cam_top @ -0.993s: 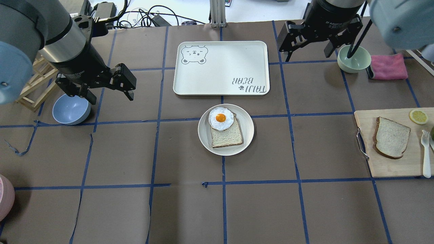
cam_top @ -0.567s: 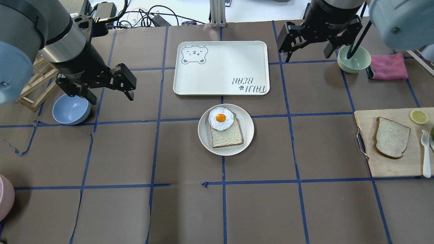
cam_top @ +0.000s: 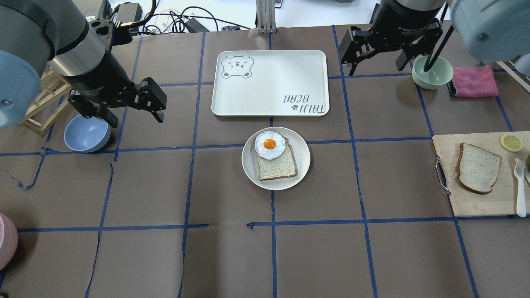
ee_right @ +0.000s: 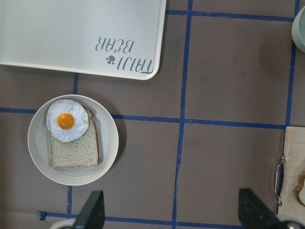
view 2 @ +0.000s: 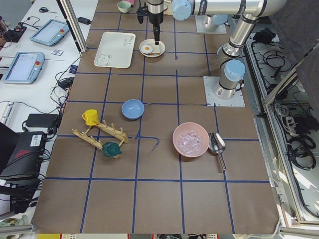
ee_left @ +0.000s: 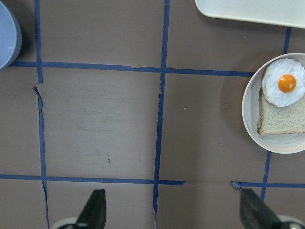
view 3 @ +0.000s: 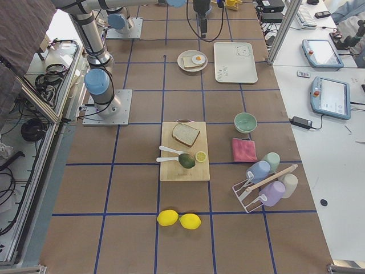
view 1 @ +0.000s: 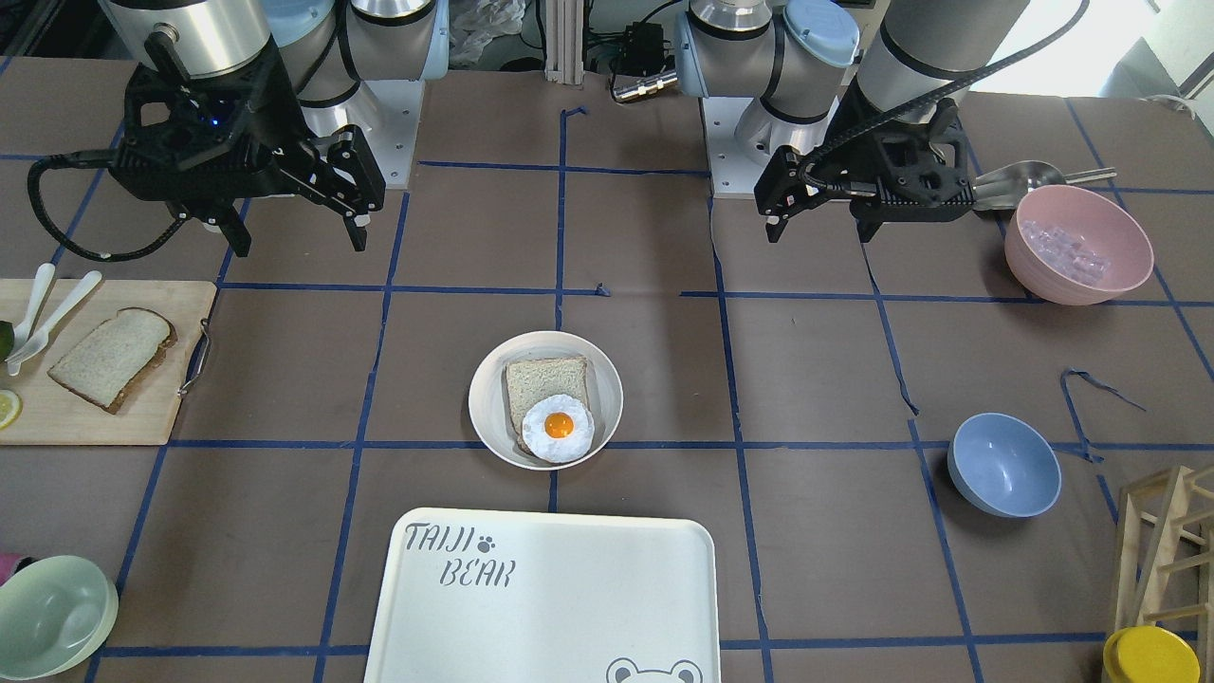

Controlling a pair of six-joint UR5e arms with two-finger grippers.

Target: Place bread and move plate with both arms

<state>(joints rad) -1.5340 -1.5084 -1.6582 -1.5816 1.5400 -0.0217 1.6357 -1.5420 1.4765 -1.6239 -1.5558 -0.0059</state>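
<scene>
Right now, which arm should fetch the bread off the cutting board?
Right, probably. The bread lies on the cutting board on its side; the left claw hangs near the blue bowl.

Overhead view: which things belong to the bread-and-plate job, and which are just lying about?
Job: bread, plate, left tool, right tool, both open.
Lying about: tray, green bowl, blue bowl, pink cloth, lemon slice, fork.

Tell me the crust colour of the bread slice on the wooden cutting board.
The bread has a dark brown crust; clearest in the overhead exterior view.
</scene>
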